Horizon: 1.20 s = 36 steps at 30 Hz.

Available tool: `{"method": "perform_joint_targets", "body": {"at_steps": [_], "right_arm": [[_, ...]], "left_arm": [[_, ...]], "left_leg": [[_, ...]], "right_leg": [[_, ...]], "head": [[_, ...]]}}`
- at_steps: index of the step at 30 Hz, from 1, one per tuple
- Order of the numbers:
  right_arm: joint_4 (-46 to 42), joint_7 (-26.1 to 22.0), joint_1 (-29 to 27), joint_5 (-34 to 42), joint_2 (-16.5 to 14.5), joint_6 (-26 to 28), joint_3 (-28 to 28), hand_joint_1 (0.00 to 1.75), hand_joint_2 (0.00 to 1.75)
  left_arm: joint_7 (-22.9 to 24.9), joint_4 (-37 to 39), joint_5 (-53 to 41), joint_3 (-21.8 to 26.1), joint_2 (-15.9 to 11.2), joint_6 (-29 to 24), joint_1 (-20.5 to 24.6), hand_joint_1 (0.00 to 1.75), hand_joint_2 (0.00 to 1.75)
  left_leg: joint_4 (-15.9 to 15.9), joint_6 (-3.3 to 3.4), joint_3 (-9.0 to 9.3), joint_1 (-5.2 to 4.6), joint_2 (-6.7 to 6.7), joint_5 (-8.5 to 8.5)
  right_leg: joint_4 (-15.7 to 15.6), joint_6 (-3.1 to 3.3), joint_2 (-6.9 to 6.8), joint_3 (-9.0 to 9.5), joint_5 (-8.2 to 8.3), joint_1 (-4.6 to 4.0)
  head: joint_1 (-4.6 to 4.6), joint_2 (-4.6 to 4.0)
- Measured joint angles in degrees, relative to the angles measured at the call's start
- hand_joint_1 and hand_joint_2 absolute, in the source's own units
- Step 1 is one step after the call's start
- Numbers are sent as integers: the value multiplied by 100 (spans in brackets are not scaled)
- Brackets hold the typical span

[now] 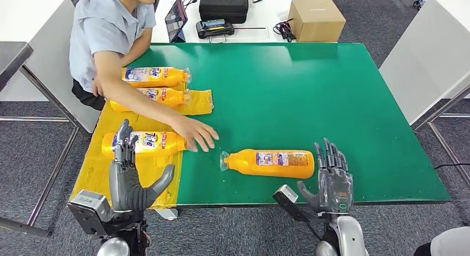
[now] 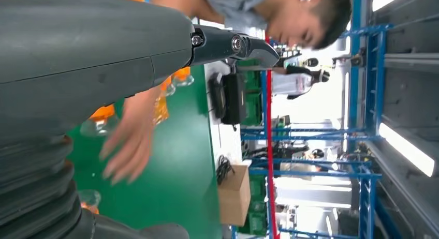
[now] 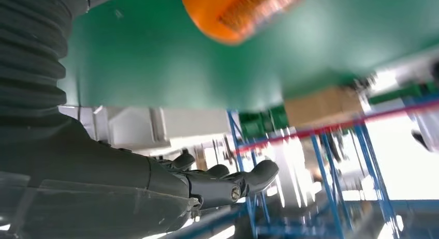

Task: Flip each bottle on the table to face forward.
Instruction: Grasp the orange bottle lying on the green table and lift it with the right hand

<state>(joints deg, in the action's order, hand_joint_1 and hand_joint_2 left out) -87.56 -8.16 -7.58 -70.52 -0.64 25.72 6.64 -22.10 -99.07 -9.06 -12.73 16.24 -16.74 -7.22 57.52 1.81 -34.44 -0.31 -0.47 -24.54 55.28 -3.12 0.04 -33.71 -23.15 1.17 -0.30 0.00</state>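
Back-label bottle (image 1: 270,163) beside spread, empty right hand (image 1: 332,178): not yet flipped. Front-label bottle (image 1: 145,143) beyond spread, empty left hand (image 1: 128,175) fingertips: done.

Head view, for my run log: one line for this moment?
left hand open by bottle | right hand open | person's hand above table

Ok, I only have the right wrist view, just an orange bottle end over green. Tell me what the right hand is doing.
Observer: The right hand is open, beside the bottle on the mat, not gripping it.
Operator: Give me the left side.
Observer: The left hand is over another bottle on the yellow sheet.
Operator: Report anyone nearby.
Observer: A person's hand is above the table by that bottle's cap end.
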Motion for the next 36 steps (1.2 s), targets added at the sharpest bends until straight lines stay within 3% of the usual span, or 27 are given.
{"method": "perform_joint_targets", "body": {"at_steps": [11, 19, 36], "right_arm": [[798, -114, 551, 211, 172, -369, 154, 0, 175], [885, -89, 787, 68, 166, -512, 464, 0, 175], [1536, 395, 1540, 192, 258, -1566, 1023, 0, 175]], "left_arm": [[416, 167, -1272, -507, -71, 200, 78, 0, 175], [586, 391, -1570, -736, -97, 391, 151, 0, 175], [906, 663, -1834, -867, -98, 733, 404, 0, 175]], "left_leg": [[0, 0, 0, 0, 1, 0], [0, 0, 0, 0, 0, 1], [1, 1, -1, 0, 0, 2]], "right_leg": [[0, -1, 0, -1, 1, 0], [0, 0, 0, 0, 0, 0], [1, -2, 0, 1, 2, 0]], "head": [[-1, 0], [0, 0], [1, 0]]}}
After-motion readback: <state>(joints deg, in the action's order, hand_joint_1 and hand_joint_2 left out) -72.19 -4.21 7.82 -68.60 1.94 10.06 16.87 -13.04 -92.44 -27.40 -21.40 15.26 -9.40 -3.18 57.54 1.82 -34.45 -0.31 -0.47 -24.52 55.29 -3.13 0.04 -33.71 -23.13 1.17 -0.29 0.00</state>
